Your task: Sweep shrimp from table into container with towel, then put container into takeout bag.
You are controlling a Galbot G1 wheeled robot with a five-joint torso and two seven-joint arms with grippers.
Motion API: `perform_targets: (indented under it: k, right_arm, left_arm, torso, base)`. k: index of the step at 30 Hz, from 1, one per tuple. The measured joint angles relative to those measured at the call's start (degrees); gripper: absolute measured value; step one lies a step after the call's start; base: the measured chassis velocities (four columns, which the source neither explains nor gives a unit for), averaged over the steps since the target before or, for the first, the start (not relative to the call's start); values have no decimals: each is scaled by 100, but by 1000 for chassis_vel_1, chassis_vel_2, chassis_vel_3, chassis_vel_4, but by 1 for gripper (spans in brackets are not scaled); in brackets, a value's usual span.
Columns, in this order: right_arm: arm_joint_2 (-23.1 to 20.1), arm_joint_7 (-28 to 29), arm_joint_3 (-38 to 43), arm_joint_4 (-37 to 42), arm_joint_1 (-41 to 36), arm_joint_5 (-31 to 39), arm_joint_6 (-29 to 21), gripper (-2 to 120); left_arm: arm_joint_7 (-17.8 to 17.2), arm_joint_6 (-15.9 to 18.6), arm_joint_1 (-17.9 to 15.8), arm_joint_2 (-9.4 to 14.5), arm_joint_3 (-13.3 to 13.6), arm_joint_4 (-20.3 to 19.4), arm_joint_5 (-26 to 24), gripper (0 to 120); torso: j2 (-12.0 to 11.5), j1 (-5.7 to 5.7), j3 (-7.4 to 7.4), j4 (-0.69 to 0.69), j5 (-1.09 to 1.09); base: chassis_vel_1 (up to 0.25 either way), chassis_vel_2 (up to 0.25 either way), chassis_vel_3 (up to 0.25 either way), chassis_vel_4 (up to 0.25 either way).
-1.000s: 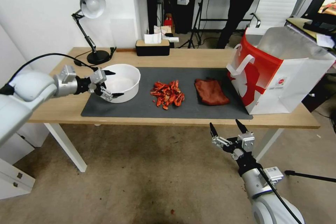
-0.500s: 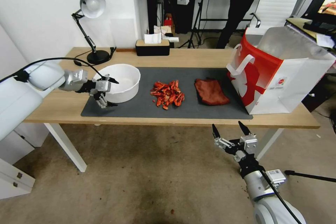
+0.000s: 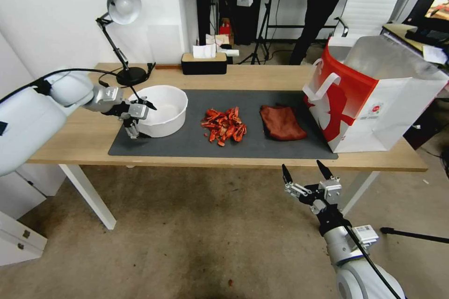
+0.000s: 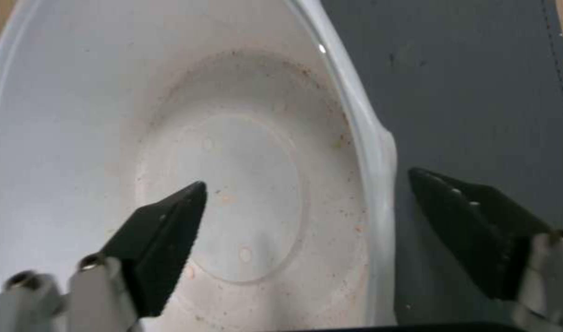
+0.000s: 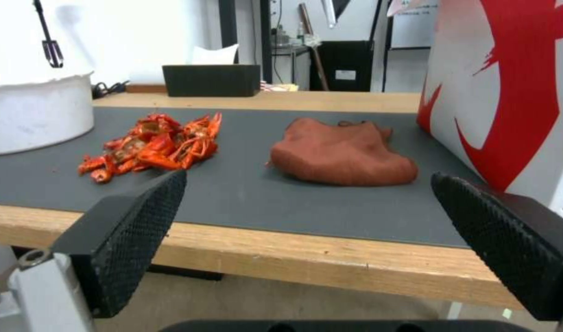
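My left gripper [image 4: 306, 198] has its jaws spread wide astride the near wall of the container [image 3: 164, 108], one inside, one outside over the mat [image 3: 276, 147]. My right gripper [image 3: 304, 173] is held wide open in front of the table [image 3: 252, 77] edge. Shrimp [image 3: 224, 125] and towel [image 3: 281, 122] lie mid-mat; the takeout bag [image 3: 369, 98] stands at the right.

White wall [image 3: 56, 18] stands behind a black desk lamp [image 3: 119, 32]; a black tissue box [image 3: 204, 63] sits beside it. Beige carpet [image 3: 187, 233] below; white chair [image 3: 367, 11] beyond.

even indoor light, soft wrist-view blur
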Motion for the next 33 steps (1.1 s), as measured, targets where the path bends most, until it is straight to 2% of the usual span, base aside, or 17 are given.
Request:
perform_targets:
  k: [2,4,7,8,9,10,12,15,20,21,22,23,29,33]
  right_arm:
    - [5,0,4,-8,0,0,6,100]
    - [9,1,19,-28,1,2,19,100]
    - [10,1,24,-36,0,4,28,100]
    - [11,1,27,-41,0,7,37,100]
    - [11,1,27,-41,0,7,37,100]
    - [14,2,29,-46,1,9,44,100]
    - [15,16,30,-48,4,9,52,100]
    - [-24,60,92,-34,13,10,91,100]
    - [-84,63,162,-29,19,11,103,100]
    - [-113,64,212,-43,25,13,125,100]
    - [-113,64,212,-43,25,13,125,100]
    - [-117,54,238,-63,26,10,167,100]
    - [-90,-10,226,-92,56,-1,243,100]
    - [-74,-85,201,-125,94,-12,250,100]
  left_arm:
    - [9,-5,2,-12,12,16,0,79]
    - [35,-22,10,-36,47,40,-1,69]
    - [38,-30,10,-45,72,48,-14,61]
    - [41,-36,10,-56,77,60,-23,54]
    - [41,-36,10,-56,77,60,-23,54]
    - [64,-43,10,-72,67,83,-31,47]
    - [74,-44,8,-78,58,98,-37,43]
    - [75,-125,-4,-88,56,165,29,25]
    - [77,-152,-5,-93,67,191,57,17]
    - [76,-163,-5,-105,68,208,67,9]
    - [76,-163,-5,-105,68,208,67,9]
    - [69,-180,-2,-112,65,222,80,1]
    - [55,-262,23,-88,18,165,115,0]
    - [31,-560,184,50,-204,-162,140,0]
  torso:
    - [0,0,0,0,0]
    - [1,0,0,0,0]
    - [1,0,0,0,0]
    - [1,0,0,0,0]
    - [1,0,0,0,0]
    - [1,0,0,0,0]
    - [1,0,0,0,0]
    - [1,0,0,0,0]
    - [1,0,0,1,0]
    - [1,0,0,0,0]
    - [1,0,0,0,0]
    - [1,0,0,0,0]
    - [1,0,0,0,0]
    - [1,0,0,0,0]
  base:
    - [0,0,0,0]
    - [0,0,0,0]
    - [0,0,0,0]
    - [0,0,0,0]
    - [0,0,0,0]
    - [0,0,0,0]
    - [0,0,0,0]
    - [0,0,0,0]
    - [0,0,0,0]
    - [0,0,0,0]
    - [0,0,0,0]
    - [0,0,0,0]
    - [0,0,0,0]
    - [0,0,0,0]
